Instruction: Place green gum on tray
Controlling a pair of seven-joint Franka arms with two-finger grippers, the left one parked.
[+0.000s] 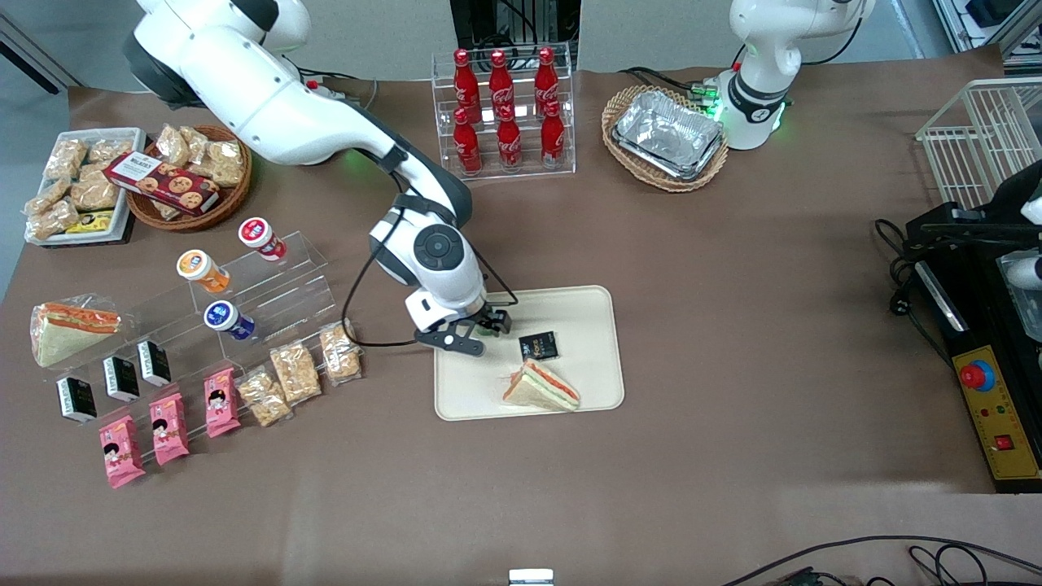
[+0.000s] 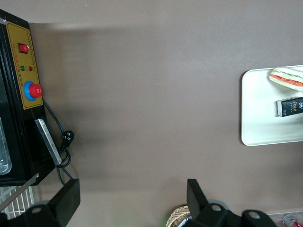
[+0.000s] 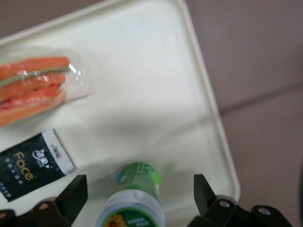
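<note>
Looked over a brown surface [image 1: 733, 325] with many snacks toward the working arm's end. Found the jaws low over the cream tray [image 1: 590, 305], at its edge toward the working arm. Saw them spread wide in the right wrist view, with bare tray visible between each of the fingers [image 3: 71, 195] and the green gum [image 3: 135, 201]; so released, not clenched on anything.

Found the green gum between them, over the tray and seemingly resting on it, near a black "Face" packet [image 1: 538, 346]. Also noticed a wrapped sandwich [image 1: 541, 387] on the tray, nearer to the front camera. Could not tell if the bottle stood fully upright.

Judged the step as the end of placing, with the letting go apparently done. Expected the next move to need a straight lift upward, jaws kept wide, without touching the white lid or pushing the bottle against the packet.
</note>
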